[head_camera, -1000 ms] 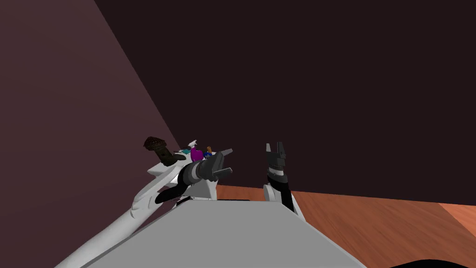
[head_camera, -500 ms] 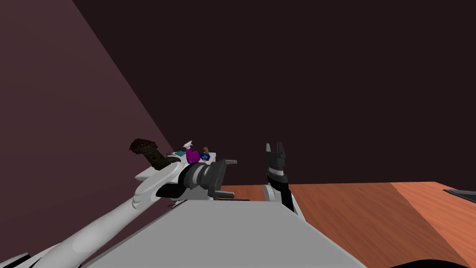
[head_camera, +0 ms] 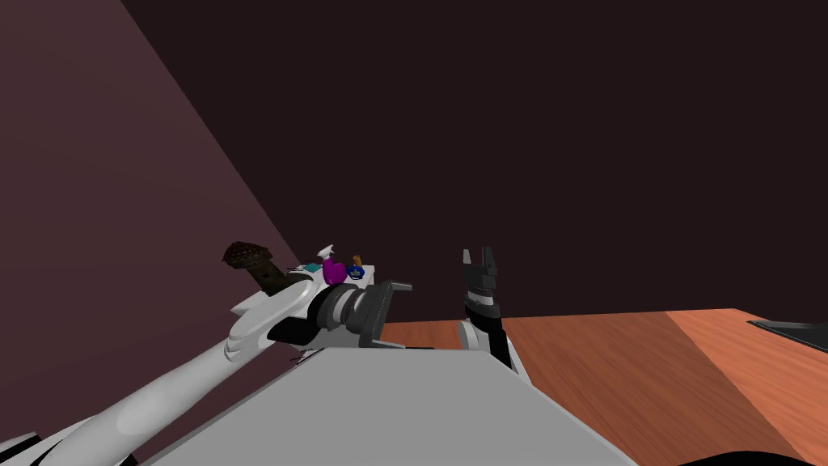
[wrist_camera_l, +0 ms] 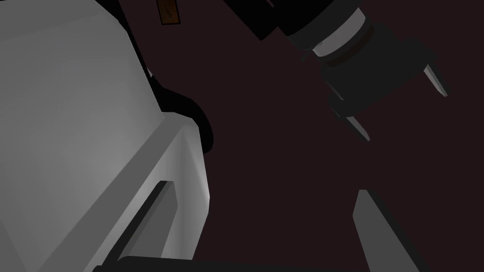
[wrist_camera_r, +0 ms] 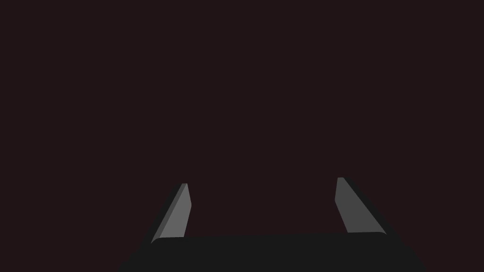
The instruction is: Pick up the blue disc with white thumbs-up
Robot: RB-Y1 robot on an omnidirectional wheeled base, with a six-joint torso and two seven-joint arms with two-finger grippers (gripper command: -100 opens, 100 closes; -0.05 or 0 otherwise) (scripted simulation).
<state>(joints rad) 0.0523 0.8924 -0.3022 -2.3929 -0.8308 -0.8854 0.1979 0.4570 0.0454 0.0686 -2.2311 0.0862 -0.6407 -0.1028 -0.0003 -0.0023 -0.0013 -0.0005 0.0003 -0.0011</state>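
Note:
The blue disc (head_camera: 355,271) lies small on a white table top (head_camera: 369,277), between a purple thing (head_camera: 333,271) and a brown thing (head_camera: 356,260). My left gripper (head_camera: 399,314) hangs open just below and to the right of the disc, apart from it, fingers pointing sideways away from the table. In the left wrist view one of its fingers (wrist_camera_l: 378,231) rises against a dark wall. My right gripper (head_camera: 477,254) points upward further right, open and empty, also seen as the right gripper (wrist_camera_r: 262,198) and as the right gripper (wrist_camera_l: 397,104).
A purple spray bottle (head_camera: 326,250), a teal item (head_camera: 311,266) and a dark brown object (head_camera: 251,260) share the table. Dark maroon walls rise behind and to the left. Orange wood floor (head_camera: 647,364) spreads to the right, with a dark mat (head_camera: 796,332) at the edge.
My view has swung, bringing more floor in at the right. The left gripper has dropped and turned off the table things, uncovering the blue disc. The right arm has not moved.

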